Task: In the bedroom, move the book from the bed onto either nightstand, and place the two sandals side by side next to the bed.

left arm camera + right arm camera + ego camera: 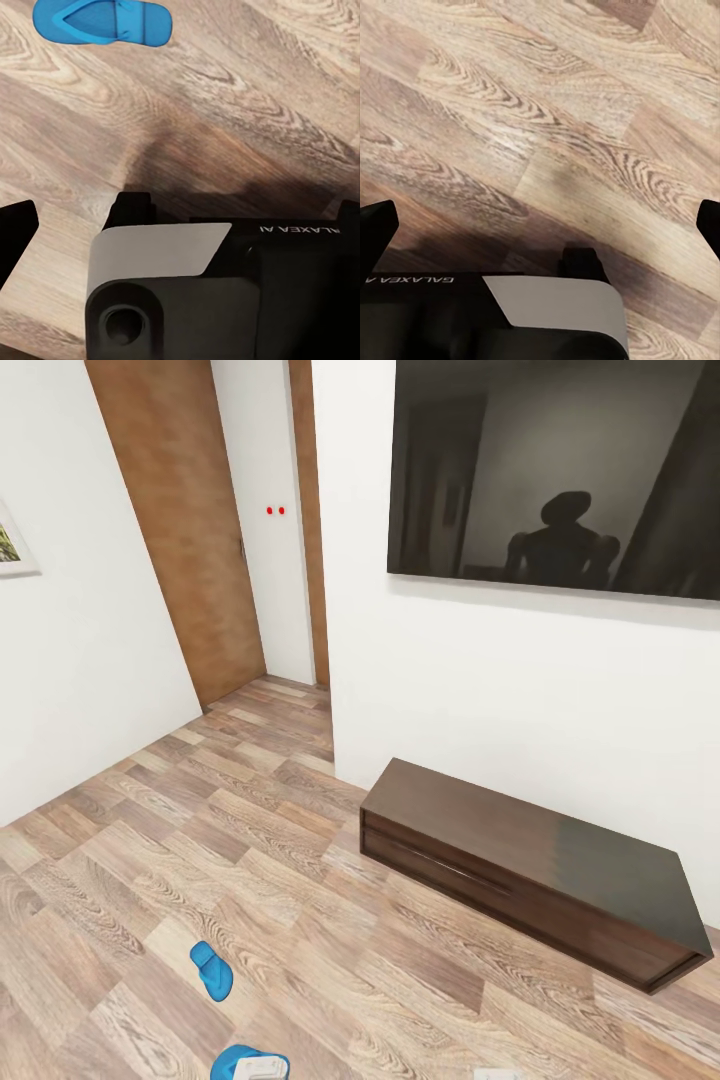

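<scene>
Fingers of the left gripper (180,217) stand wide apart, their dark tips at the two edges of the left wrist view with nothing between them but floor (225,112); one sandal (103,21) lies on the planks well ahead of them, flat, its long axis running across the line of the fingers. From the head, that sandal (211,970) sits at lower left on the floor, and a second sandal (240,1060) lies nearer the robot at the bottom edge, partly hidden by a pale robot part. Both are on the left side, so I judge the left arm the nearer one. Further right stand a low dark cabinet (530,860) against the wall and a dark screen (555,470) above it. Right gripper (540,225) fingers are likewise spread wide over bare planks. Readable writing: "GALAXEA A" on the right arm's housing, and part of the same mark, upside down, on the left
</scene>
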Available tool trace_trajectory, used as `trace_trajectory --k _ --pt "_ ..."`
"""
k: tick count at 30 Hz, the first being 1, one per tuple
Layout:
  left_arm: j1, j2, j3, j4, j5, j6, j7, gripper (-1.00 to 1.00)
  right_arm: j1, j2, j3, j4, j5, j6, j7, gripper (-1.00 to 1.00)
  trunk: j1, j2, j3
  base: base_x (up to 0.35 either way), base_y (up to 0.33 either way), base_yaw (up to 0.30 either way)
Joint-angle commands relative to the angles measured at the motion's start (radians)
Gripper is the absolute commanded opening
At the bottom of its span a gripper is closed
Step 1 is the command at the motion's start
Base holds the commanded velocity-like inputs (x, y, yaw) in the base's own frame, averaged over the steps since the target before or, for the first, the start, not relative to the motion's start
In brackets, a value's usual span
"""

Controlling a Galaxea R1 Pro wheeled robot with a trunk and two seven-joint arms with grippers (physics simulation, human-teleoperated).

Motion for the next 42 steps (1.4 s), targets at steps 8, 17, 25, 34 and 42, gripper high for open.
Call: trace_trajectory --k 8,17,25,34,42 --pt "0.000 0.000 -0.001 -0.002 0.006 0.004 0.004 1.00 0.000 0.001 0.003 -0.002 0.001 -0.004 -0.005 1.00 0.000 -0.001 -0.001 0.000 0.000 0.000" --pt "0.000 0.000 -0.001 -0.002 0.006 0.004 0.003 1.00 0.000 0.001 0.003 0.000 0.001 -0.031 -0.004 1.00 0.000 -0.001 -0.001 0.000 0.000 0.000" --pt "0.000 0.002 0.000 -0.002 0.006 0.003 0.003 1.00 0.000 0.001 0.003 0.000 0.001 -0.033 -0.004 1.00 0.000 -0.001 -0.001 0.000 0.000 0.000" --pt "0.000 0.004 0.000 -0.003 0.005 -0.014 0.003 1.00 0.000 0.001 0.003 0.000 0.001 -0.034 -0.004 1.00 0.000 -0.001 -0.001 0.000 0.000 0.000" --pt "-0.015 0.079 0.003 -0.015 0.005 0.001 0.002 1.00 0.000 0.001 0.003 0.003 0.001 -0.034 -0.003 1.00 0.000 -0.001 -0.001 0.000 0.000 0.000"
